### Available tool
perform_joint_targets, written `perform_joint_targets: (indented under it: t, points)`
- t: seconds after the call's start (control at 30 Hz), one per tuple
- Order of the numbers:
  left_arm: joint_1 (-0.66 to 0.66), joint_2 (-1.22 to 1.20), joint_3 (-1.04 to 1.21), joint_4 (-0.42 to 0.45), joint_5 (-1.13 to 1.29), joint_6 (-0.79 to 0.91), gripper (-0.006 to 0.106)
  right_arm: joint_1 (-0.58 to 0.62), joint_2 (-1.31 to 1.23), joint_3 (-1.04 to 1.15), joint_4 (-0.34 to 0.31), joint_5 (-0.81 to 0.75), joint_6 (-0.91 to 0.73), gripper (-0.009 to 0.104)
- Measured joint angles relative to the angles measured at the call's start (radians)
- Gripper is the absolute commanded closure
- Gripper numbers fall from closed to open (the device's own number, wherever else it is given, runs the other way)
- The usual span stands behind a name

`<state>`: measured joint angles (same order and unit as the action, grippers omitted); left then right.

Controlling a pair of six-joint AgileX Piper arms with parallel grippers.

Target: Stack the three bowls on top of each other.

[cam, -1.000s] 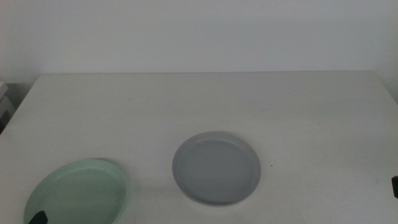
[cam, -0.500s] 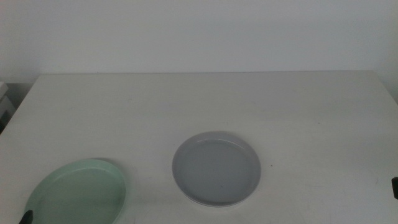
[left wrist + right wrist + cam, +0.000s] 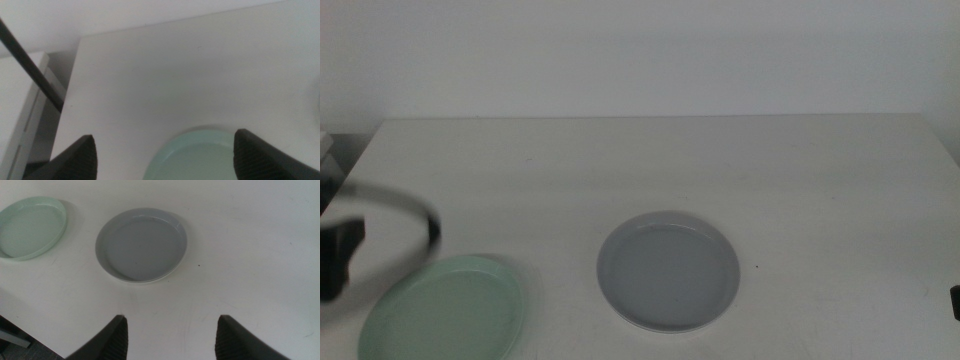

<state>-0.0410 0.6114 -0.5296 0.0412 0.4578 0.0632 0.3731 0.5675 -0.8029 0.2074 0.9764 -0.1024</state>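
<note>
The left gripper hovered over the tabletop at the near left, its jaws spread wide and holding nothing, with the mint bowl lying just below between them. The grey bowl sat near the middle (a white rim seemed to show beneath it). The right gripper waited at the near right, jaws about half open and empty.
</note>
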Motion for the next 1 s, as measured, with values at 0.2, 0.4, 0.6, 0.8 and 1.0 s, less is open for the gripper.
perform_joint_targets:
  t: [0.2,0.4,0.6,0.8,1.0]
  points:
    - [0.000,0.281,-0.346,-0.067,0.284,-0.005,-0.001,0.000,0.000,0.000,0.000,0.002,0.000,0.050]
    - [0.000,0.468,-0.522,-0.098,0.500,-0.005,-0.001,0.000,0.000,0.000,0.000,0.002,0.000,0.050]
    - [0.000,0.587,-0.534,-0.115,0.517,-0.006,-0.001,0.000,0.000,0.000,0.000,0.002,0.000,0.050]
    - [0.126,0.705,-0.535,-0.169,0.596,0.101,-0.001,0.000,0.000,0.000,0.000,0.004,0.000,0.050]
    - [0.262,0.801,-0.535,-0.197,0.617,0.250,-0.001,0.000,0.000,0.000,0.000,0.004,0.000,0.050]
